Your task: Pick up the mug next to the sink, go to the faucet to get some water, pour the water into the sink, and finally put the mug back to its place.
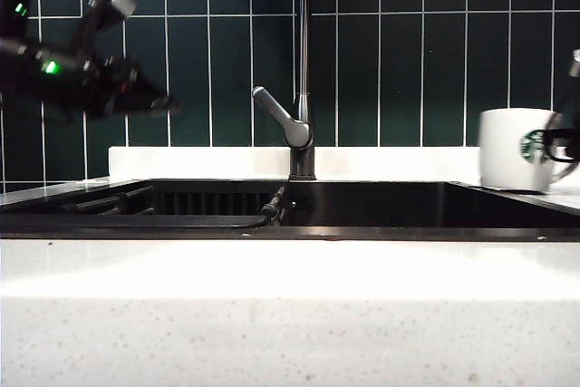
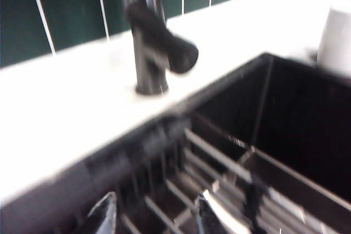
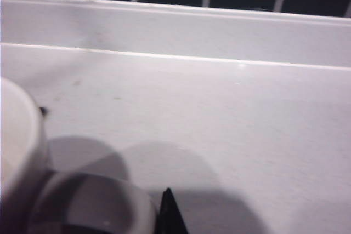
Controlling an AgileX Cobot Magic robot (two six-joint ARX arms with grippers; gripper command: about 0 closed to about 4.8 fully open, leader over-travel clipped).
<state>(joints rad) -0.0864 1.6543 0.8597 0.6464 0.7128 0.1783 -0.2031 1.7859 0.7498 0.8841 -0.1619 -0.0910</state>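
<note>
1. Exterior view: the sink (image 1: 381, 210) is seen as a wide dark basin set in a white speckled counter (image 1: 290, 314), with dark green tiles (image 1: 408, 52) behind. The faucet (image 1: 303, 70) is found at the middle of the back rim, its grey lever (image 1: 281, 115) angled toward ten o'clock. The mug (image 1: 515, 149) is stood upright on the counter at three o'clock from the faucet, just beside the sink's right end, its green logo turned toward the right edge. The right gripper (image 1: 566, 144) is placed at the mug's handle side, against the logo; it is cut by the frame edge. The left gripper (image 1: 154, 102) is held in the air at nine o'clock from the faucet, above the sink's left end, well apart from the mug.

2. Left wrist view: two fingertips (image 2: 104, 215) of the left gripper are shown partly spread with nothing between them, over a slatted rack (image 2: 219, 179) inside the sink. The faucet stem (image 2: 148, 53) and lever are seen blurred beyond; the mug (image 2: 335, 36) is caught at the far edge.

3. Right wrist view: the mug's wall (image 3: 19, 146) and its handle loop (image 3: 93, 201) are seen close up, with one dark fingertip (image 3: 170, 215) just beside the handle. Whether the handle is clamped cannot be told from this view.
</note>
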